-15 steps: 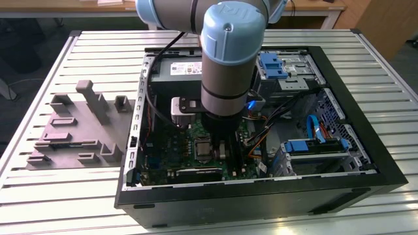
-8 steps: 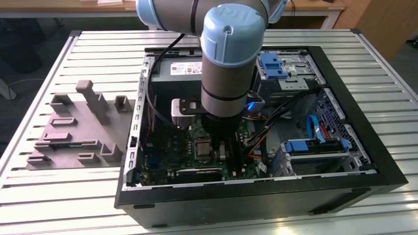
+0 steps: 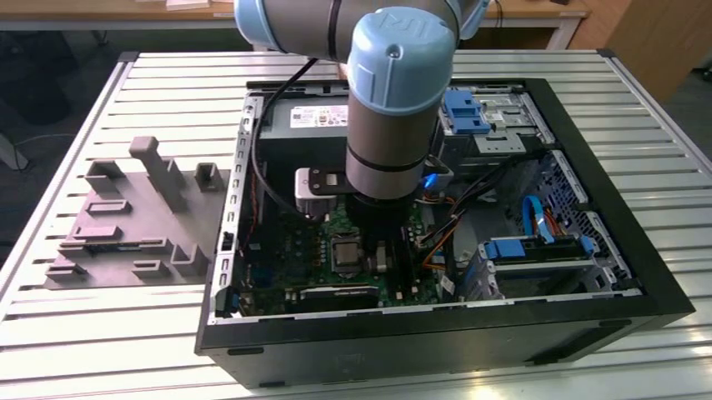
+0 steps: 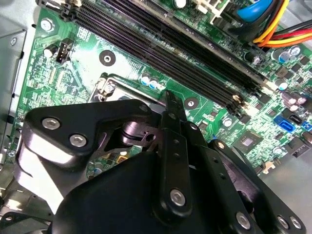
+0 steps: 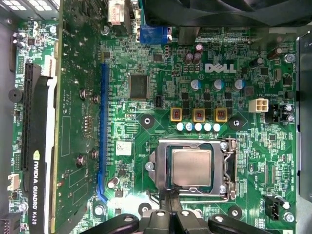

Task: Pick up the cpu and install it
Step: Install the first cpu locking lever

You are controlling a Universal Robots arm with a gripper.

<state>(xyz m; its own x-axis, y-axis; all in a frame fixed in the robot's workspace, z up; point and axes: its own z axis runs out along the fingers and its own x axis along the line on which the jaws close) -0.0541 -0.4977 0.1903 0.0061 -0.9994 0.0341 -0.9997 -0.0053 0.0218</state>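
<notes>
Your cpu (image 5: pixel 191 167) lies flat inside the metal-framed socket (image 5: pixel 229 168) on the green motherboard (image 5: pixel 146 131), silvery top up, with the frame running round it on all sides in the first wrist view. Nothing grips it; the chip sits apart from the fingers. Your gripper (image 5: pixel 169 197) hangs just beside the socket's edge, its dark fingers (image 5: pixel 168 202) drawn narrow, tips close together and holding nothing. In the second wrist view the same gripper (image 4: pixel 168 100) covers most of the socket, and one slim fingertip pokes out over the frame's corner; the chip is hidden there behind the black linkage.

Beside the socket, long black memory slots (image 4: pixel 195 53) run across the board, with a bundle of orange and yellow wires (image 4: pixel 280 34) near them. In the exterior view the arm (image 3: pixel 395 117) reaches straight down into the open computer case (image 3: pixel 445 333), which lies on its side on the slatted surface (image 3: pixel 100 333). A grey fixture tray (image 3: pixel 133 221) rests on the surface to the exterior view's left of the case.
</notes>
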